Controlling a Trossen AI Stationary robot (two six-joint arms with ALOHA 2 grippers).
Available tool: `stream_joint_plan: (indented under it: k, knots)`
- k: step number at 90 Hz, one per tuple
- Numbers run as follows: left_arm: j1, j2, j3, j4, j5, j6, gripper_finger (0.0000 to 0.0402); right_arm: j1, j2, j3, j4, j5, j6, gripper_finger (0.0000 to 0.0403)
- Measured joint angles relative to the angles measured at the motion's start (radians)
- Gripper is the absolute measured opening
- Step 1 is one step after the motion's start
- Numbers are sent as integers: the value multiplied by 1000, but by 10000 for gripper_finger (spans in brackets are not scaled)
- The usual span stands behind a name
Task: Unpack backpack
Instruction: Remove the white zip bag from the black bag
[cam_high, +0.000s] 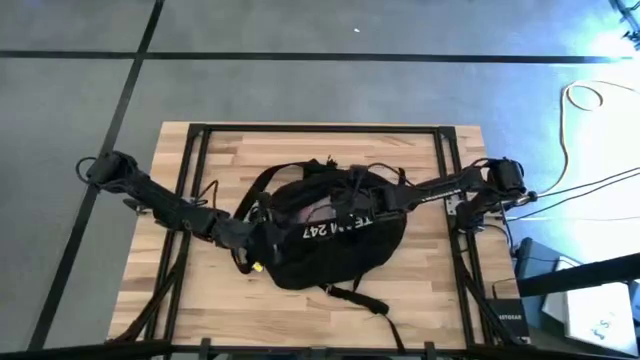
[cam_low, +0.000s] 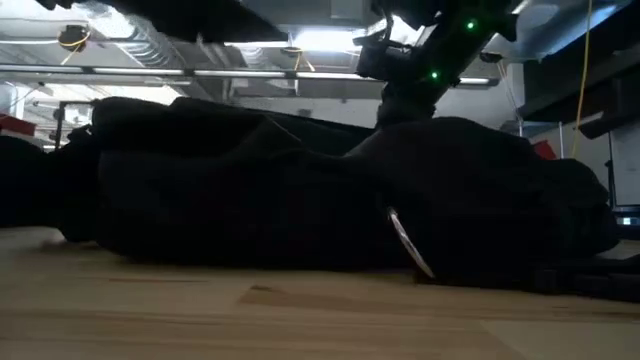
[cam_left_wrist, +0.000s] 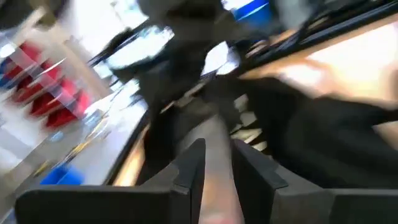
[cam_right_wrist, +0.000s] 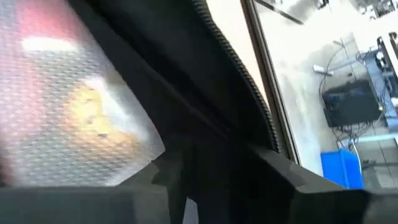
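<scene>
The black backpack (cam_high: 330, 235) with white "TEAM 247" lettering lies flat on the wooden table (cam_high: 200, 290); in the low view the backpack (cam_low: 300, 200) fills the width. My left gripper (cam_high: 258, 238) is at its left side, fingers a little apart, holding nothing. My right gripper (cam_high: 372, 200) reaches in at its far right, at the zipped opening (cam_right_wrist: 236, 56). The right gripper (cam_right_wrist: 217, 174) has its fingers apart, dark fabric between them. A translucent pouch (cam_right_wrist: 74, 106) with red and yellow contents lies just beside it. A narrow grey-brown strip of the backpack (cam_left_wrist: 214, 155) shows behind the gap between my left gripper's two fingers at the bag's left side. The strip runs along the fingers and away from them. Which part of the bag it is cannot be told through the blur. My right gripper stands in the backpack's opening; I cannot tell whether its fingers (cam_right_wrist: 273, 168) touch the fabric or the pouch.
Black frame rails (cam_high: 190, 180) run along the table's left and right sides. A loose strap (cam_high: 360, 300) trails from the backpack toward the near edge. Cables (cam_high: 590, 100) and equipment lie on the floor beyond the right edge.
</scene>
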Motion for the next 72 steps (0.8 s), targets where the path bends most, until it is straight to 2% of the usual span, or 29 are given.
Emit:
stream_joint_plan:
  k: [9, 14, 23, 36, 52, 59, 72]
  knots:
    - [9, 0, 1, -32, 204, -27, 63, -8, 0, 0, 1, -8, 1, 101]
    - [24, 11, 1, -67, 264, -81, 60, -12, 0, 0, 5, -17, 1, 95]
    - [57, 26, 1, -150, 253, -161, 47, -11, 0, 0, 6, -64, 1, 85]
    - [109, 28, 1, -202, 146, -277, 31, -11, 0, 0, 7, -114, 2, 74]
    - [178, 37, 57, -426, 324, -456, 31, -10, 0, 0, 7, -130, 19, 67]
    - [182, 39, 66, -519, 319, -493, 33, -10, 0, 0, 7, -130, 19, 63]
    - [182, 39, 68, -568, 249, -524, 34, -10, 0, 0, 7, -131, 19, 51]
